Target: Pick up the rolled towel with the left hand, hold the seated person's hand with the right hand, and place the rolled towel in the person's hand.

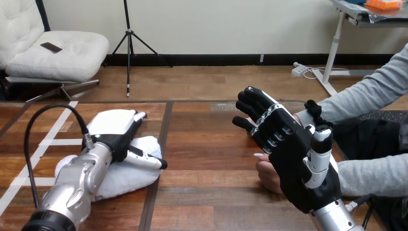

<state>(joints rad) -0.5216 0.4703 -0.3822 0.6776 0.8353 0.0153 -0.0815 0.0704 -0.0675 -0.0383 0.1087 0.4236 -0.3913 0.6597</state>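
I take this as the opening step: both hands are at their targets and neither job is done. At the lower left of the frame my left hand [115, 137] lies on top of the rolled towel [130, 175], which sits flat on the wooden table [207, 144] and is not yet lifted. The back of the hand covers the contact, so I cannot tell whether it has a grip on the towel or merely rests on it. At the lower right my right hand [293, 159] is wide open, its fingers [257, 103] straight and pointing toward the upper left, thumb upright, with nothing in its grasp. The person's hand [268, 177] peeks out at its lower left edge, close against it; I cannot tell whether the two touch.

Next, as I judge it, the left hand needs a firm wrap round the towel's middle and a clean lift, since a soft roll may sag or loosen if caught by one end. The right hand must curl gently round the person's hand to steady it before the towel crosses the table.

Most of the person's hand is hidden behind my right hand, so I cannot see whether its palm is turned up to receive. Two grey sleeves [370, 175] come in from the right edge, and I cannot tell which one that hand belongs to. My left forearm [77, 185] covers the towel's left end
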